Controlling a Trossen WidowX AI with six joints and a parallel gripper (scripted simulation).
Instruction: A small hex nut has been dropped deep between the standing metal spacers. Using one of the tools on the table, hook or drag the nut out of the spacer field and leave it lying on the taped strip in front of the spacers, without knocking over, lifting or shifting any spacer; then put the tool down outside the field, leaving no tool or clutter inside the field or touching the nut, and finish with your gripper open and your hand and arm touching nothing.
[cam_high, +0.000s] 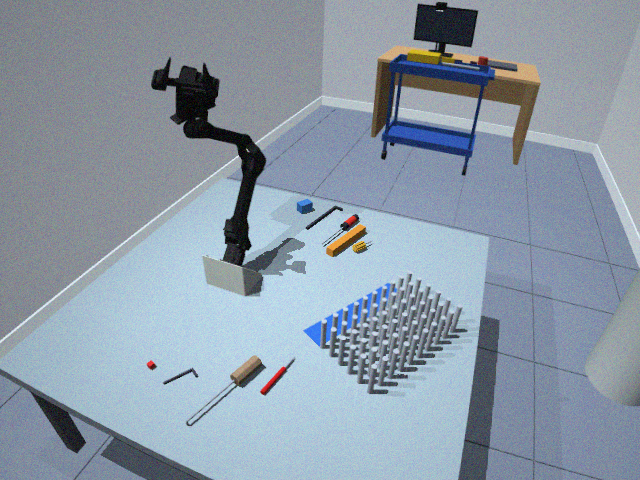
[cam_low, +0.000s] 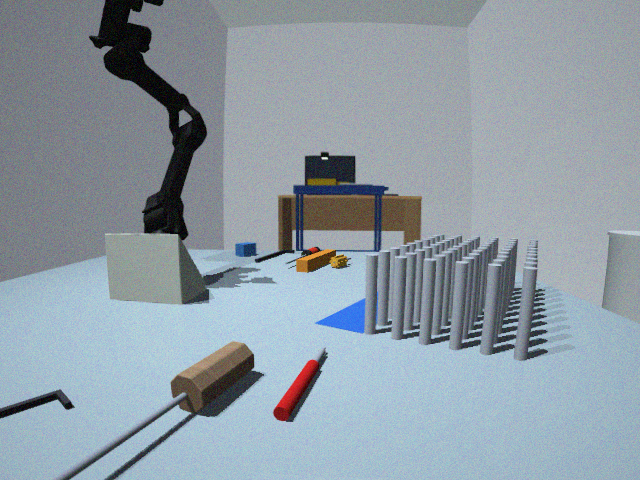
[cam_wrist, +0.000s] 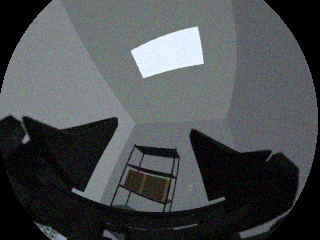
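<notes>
Pale gray walls (cam_high: 248, 46) (cam_low: 351, 93) (cam_wrist: 50, 65) and a blue-gray tiled floor (cam_high: 568, 206) enclose your workspace, beneath a ceiling (cam_wrist: 110, 30) bearing a bright light panel (cam_wrist: 170, 52). Your light-blue table (cam_high: 310, 439) (cam_low: 310, 449) dominates the scene, its smooth top crossed by shadows. Beyond it stand a wooden desk (cam_high: 524, 118) (cam_low: 341, 214) with a monitor (cam_high: 445, 24) (cam_low: 330, 166) and, in front, a blue two-tier cart (cam_high: 439, 69) (cam_low: 341, 189). Your wrist view takes in a dark shelf rack (cam_wrist: 156, 151).

Your black six-joint arm (cam_high: 245, 191) (cam_low: 178, 165) rises from a wedge-shaped mount (cam_high: 224, 276) (cam_low: 144, 266), lifting its pincer (cam_high: 186, 64) (cam_wrist: 155, 127) high above the surface, fingers wide and holding nothing. Upright metal spacers (cam_high: 371, 379) (cam_low: 370, 294) stand in rows beside the blue taped strip (cam_high: 316, 330) (cam_low: 346, 316). Nearer the camera lie a wooden-handled rod tool (cam_high: 246, 369) (cam_low: 214, 374), a red-handled pick (cam_high: 273, 379) (cam_low: 297, 390) and a small black hex key (cam_high: 178, 376) (cam_low: 36, 401). An orange bar (cam_high: 346, 240) (cam_low: 316, 260) rests on the far side, near a blue block (cam_high: 305, 206) (cam_low: 245, 249). A tiny red cube (cam_high: 150, 364) lies near the hex key. You cannot tell where the hex nut is; the dense posts obscure the ground between them.
</notes>
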